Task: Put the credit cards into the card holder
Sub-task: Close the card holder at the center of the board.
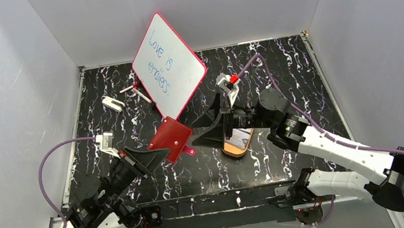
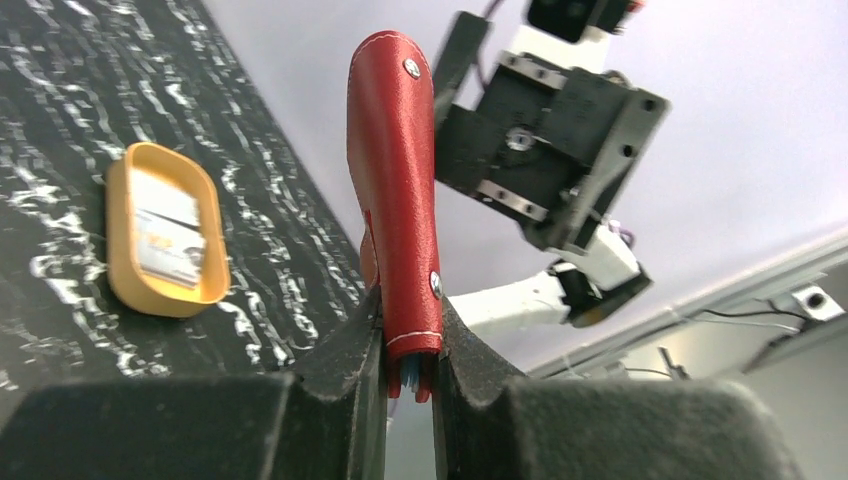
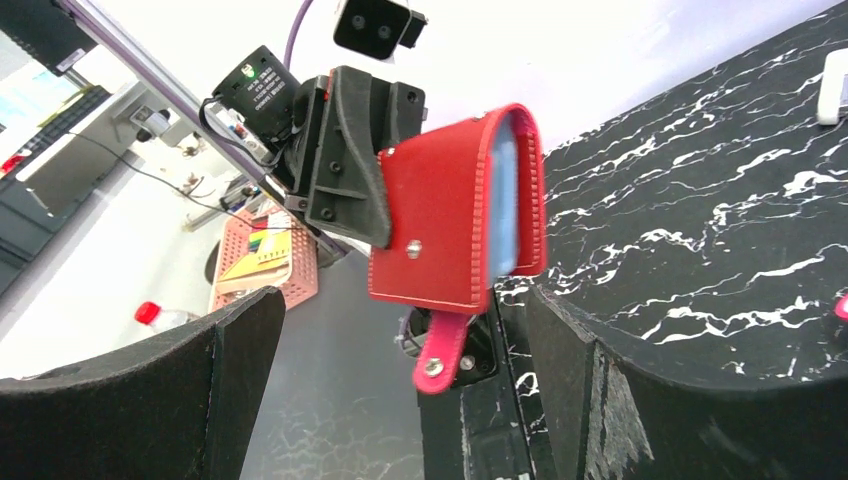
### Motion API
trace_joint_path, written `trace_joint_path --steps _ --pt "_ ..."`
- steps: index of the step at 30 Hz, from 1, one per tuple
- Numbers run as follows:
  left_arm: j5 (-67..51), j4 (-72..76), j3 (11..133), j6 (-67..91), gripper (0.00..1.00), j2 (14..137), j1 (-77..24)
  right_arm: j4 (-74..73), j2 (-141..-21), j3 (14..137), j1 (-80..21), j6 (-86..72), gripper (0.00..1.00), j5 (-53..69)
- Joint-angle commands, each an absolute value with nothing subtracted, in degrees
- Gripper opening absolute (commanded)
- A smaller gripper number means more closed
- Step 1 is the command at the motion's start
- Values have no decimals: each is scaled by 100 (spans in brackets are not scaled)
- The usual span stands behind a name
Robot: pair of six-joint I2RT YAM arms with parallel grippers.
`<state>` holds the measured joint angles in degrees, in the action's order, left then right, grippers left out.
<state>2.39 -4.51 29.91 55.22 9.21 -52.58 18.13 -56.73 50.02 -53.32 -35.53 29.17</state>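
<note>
The card holder (image 1: pixel 171 138) is one dark red, leather-grained folding wallet with pale stitching round its edge. It is held clear of the table at the centre of the top view, folded nearly shut. Two small metal studs show on its outer face in the left wrist view. The left gripper (image 2: pixel 408 330) is clamped tight on its lower edge, one black wedge-shaped finger against each face. In the right wrist view a glossy bluish clear sleeve (image 3: pixel 505 195) shows inside the fold, and one narrow snap tab (image 3: pixel 440 350) dangles below; whether a card sits in the sleeve cannot be told. The right gripper (image 1: pixel 206 129) stands spread wide with nothing in it, just right of the wallet and above one orange-tan oval tray (image 1: pixel 232 150). At least two credit cards (image 2: pixel 165 225), thin, pale and rectangular with faint orange print, lie overlapping inside the tray. At upper centre one red-framed whiteboard (image 1: pixel 169 64) stands tilted on the black, white-veined table (image 1: pixel 277 73)
</note>
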Motion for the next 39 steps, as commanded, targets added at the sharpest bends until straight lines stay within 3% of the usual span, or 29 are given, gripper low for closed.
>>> trace_joint_path --steps 1,15,17,24,25,26,28,29,30,32,35,39 --pt "-446 259 3052 5898 0 892 -5254 2750 -5834 5055 -5296 -4005 99 3318" --pt "-1124 853 3095 6186 0 1430 -5253 3499 -6308 5053 -5294 -4623 98 4060" --pt "-1074 910 3039 6205 0 1416 -5248 3546 -6356 5044 -5299 -4705 88 4231" --pt "-784 586 3053 6088 0 1401 -5248 3467 -6319 4981 -5300 -4919 23 4345" --pt "-758 470 3087 6023 4 1413 -5248 3387 -6285 4968 -5295 -4929 14 4321" --pt "-730 300 3168 5907 23 1429 -5247 3233 -6250 4977 -5299 -4917 3 4283" --pt "-417 -566 3435 5590 64 1446 -5249 2598 -6212 5098 -5295 -4681 0 4196" --pt "29 -1214 3644 5528 80 1444 -5247 2024 -6220 5215 -5295 -4419 0 4121" --pt "596 -1923 3834 5542 90 1447 -5247 1455 -6253 5313 -5284 -4159 0 3997" --pt "1513 -3015 4154 5715 94 1399 -5254 542 -6464 5434 -5187 -3824 0 3895" --pt "2410 -3534 4257 5934 94 1170 -5248 -260 -6877 5404 -4962 -3559 0 4062" --pt "2359 -3101 3786 5709 94 837 -5247 -787 -7510 5403 -4853 -3124 0 4280"
